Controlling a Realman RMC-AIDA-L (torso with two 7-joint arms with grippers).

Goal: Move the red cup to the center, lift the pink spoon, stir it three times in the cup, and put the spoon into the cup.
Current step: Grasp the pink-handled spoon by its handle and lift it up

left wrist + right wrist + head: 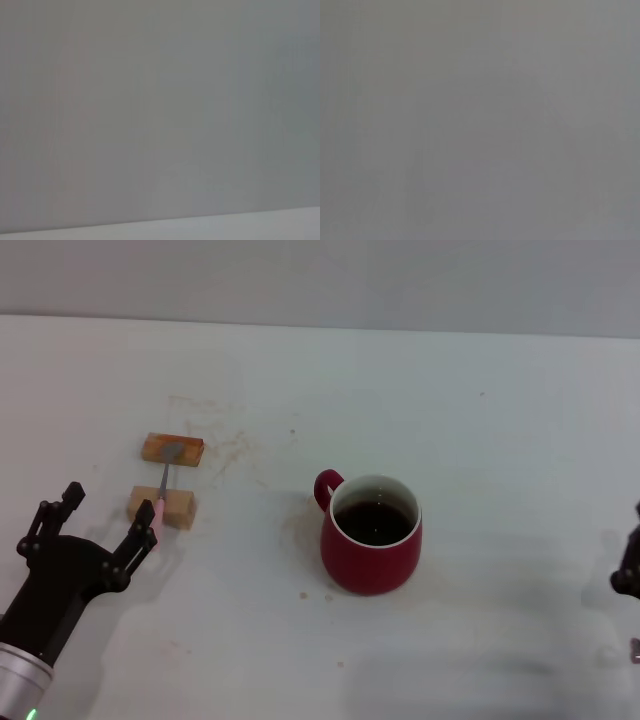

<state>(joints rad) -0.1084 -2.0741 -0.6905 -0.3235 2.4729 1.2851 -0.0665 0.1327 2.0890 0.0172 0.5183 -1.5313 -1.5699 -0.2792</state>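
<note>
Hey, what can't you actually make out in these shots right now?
- Right gripper: head view, cut off by the right edge; fingers unseen.
- Both wrist views: only blank grey wall, nothing of the task.
- Pink spoon: its handle end meets the left gripper finger; contact unclear.
- Red cup: dark contents hide its bottom.
</note>
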